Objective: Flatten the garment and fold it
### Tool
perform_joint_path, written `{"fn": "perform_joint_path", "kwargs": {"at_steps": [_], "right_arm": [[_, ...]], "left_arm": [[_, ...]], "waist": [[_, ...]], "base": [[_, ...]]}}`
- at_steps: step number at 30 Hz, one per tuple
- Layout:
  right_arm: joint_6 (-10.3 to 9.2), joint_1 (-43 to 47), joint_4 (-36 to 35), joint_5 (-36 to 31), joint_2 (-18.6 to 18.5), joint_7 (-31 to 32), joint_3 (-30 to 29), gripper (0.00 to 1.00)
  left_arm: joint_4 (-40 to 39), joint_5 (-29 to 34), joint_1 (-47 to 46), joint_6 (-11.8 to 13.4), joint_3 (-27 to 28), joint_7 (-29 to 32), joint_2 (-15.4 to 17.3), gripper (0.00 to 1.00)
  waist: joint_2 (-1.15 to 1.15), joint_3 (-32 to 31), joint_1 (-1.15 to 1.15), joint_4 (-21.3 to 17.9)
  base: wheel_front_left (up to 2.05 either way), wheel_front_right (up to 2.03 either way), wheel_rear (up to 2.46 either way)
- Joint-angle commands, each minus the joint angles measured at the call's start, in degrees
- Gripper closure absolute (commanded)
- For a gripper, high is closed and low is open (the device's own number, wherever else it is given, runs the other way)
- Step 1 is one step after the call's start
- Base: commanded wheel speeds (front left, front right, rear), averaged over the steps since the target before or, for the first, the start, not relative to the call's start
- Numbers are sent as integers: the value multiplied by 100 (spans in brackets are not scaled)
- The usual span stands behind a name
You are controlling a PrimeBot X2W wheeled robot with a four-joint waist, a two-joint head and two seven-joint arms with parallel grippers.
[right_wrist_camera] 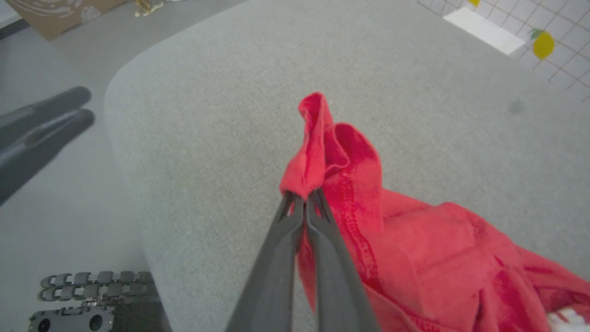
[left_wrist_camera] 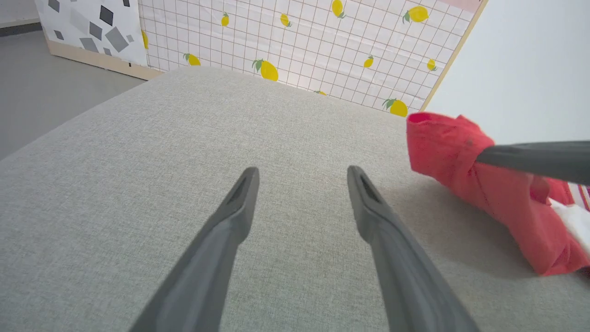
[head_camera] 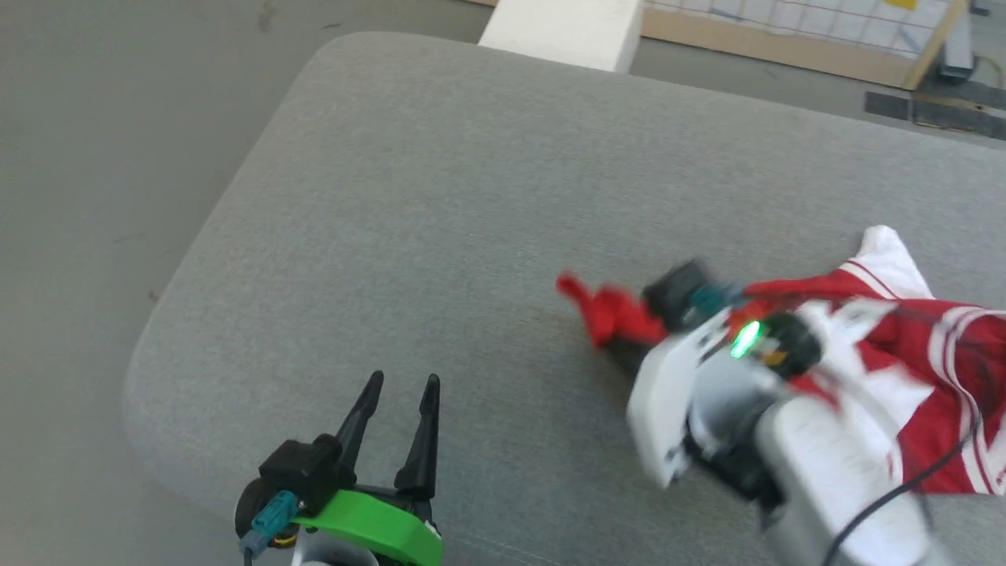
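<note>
The right pincer [right_wrist_camera: 304, 197] is clenching the red shirt [right_wrist_camera: 415, 258] at four o'clock while the left pincer [head_camera: 403, 380] is hanging released at seven.

I look down at a big gray cushion [head_camera: 440, 236] with round corners. A gray floor [head_camera: 94, 196] goes all around it. On the far side stands a white block [head_camera: 562, 27]. Far off to the right is a board [head_camera: 794, 23] with little squares and yellow lemons, in a wood frame. The light is soft and even.
</note>
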Motion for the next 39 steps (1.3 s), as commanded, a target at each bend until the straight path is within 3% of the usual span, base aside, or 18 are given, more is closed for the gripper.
{"fn": "perform_joint_path", "kwargs": {"at_steps": [1, 2, 3, 4, 5, 9, 14, 20, 24, 29, 34, 39], "right_arm": [[-9, 104, 263, 14, 33, -98, 156, 100], [-9, 149, 492, 8, 69, -160, 232, 100], [-9, 215, 801, -1, 133, -197, 246, 90], [-9, 242, 997, -33, 167, -230, 279, 11], [-9, 245, 1180, -71, 208, -326, 294, 0], [-9, 188, 1446, -23, 339, -643, 205, 0], [-9, 110, 1053, 135, 254, -872, -220, 0], [-9, 465, 154, -57, 188, -1210, -1526, 0], [-9, 1106, -472, -468, 443, -1529, -2545, 0], [-9, 2079, -1028, -852, 710, -1809, -3328, 0], [-9, 2905, -1105, -739, 758, -2134, -3707, 0], [-9, 3156, -913, -513, 760, -2437, -3732, 0]], "left_arm": [[42, -43, -97, -17, -5, -16, -21, 0], [62, -44, -96, -21, -15, -17, -23, 0], [84, -51, -88, -20, -17, -19, -26, 0], [99, -55, -81, -22, -23, -20, -28, 0], [114, -54, -71, -20, -24, -21, -28, 0], [120, -69, -5, 11, 40, -25, -8, 0], [34, -56, 99, 67, 110, -27, 48, 0], [-124, -26, 143, 112, 175, -29, 150, 0], [-237, -18, 175, 128, 216, -30, 207, 0], [-324, -15, 239, 137, 240, -30, 237, 0], [-339, -25, 260, 129, 219, -31, 230, 0], [-356, -34, 280, 135, 217, -31, 231, 0]], "waist": [[0, 14, 0, 158], [0, 5, 0, 193], [0, -13, 0, 229], [0, -29, 0, 260], [0, -46, 0, 285], [0, -127, 0, 237], [0, -237, 0, -21], [0, -271, 0, -461], [0, -259, 0, -729], [0, -215, 0, -1002], [0, -172, 0, -1130], [0, -123, 0, -1165]], "base": [[0, 0, 0], [0, 0, 0], [0, 0, 0], [0, 0, 0], [0, 0, 0], [0, 0, 0], [0, 0, 0], [0, 0, 0], [0, 0, 0], [0, 0, 0], [0, 0, 0], [0, 0, 0]]}}
